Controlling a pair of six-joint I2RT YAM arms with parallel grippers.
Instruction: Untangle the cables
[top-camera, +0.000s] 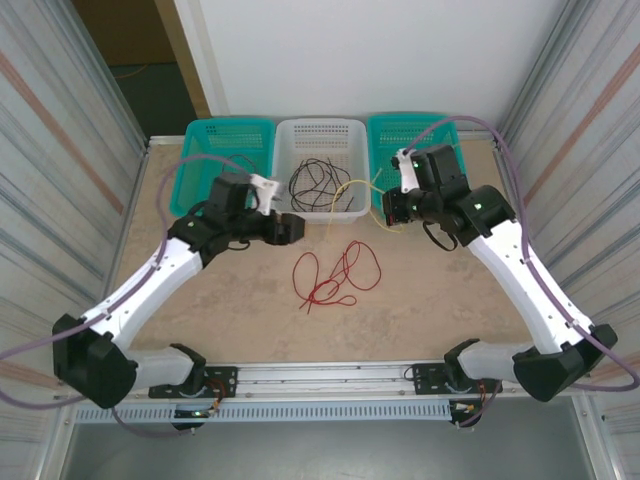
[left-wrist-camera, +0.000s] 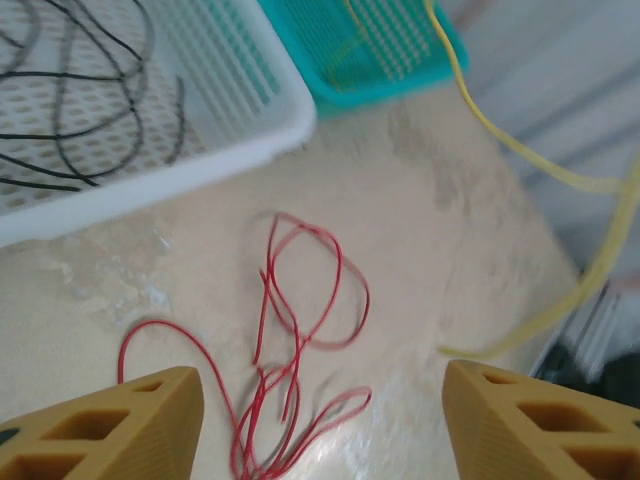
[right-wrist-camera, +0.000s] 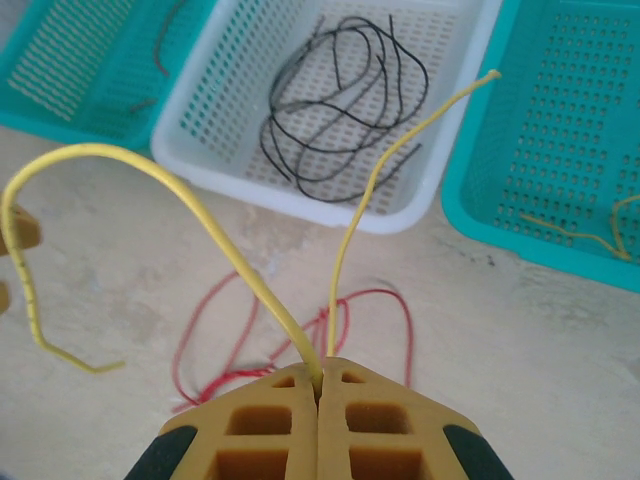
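Observation:
A red cable (top-camera: 320, 291) lies in loose loops on the table between the arms. My left gripper (top-camera: 290, 228) hovers over it, open, with nothing between its yellow fingers (left-wrist-camera: 110, 425); the red cable (left-wrist-camera: 262, 398) lies on the table below and between them. My right gripper (right-wrist-camera: 320, 385) is shut on a yellow cable (right-wrist-camera: 256, 286), whose two strands rise from the jaws and arc over the table. From the top, the right gripper (top-camera: 388, 210) sits just right of the white basket (top-camera: 320, 122), which holds black cables (top-camera: 318, 185).
A teal basket (top-camera: 232, 122) stands left of the white one and another (top-camera: 385, 125) to its right. The right one holds a short yellow piece (right-wrist-camera: 570, 232). Ribbed metal walls close in both sides. Bare table lies in front of the red cable.

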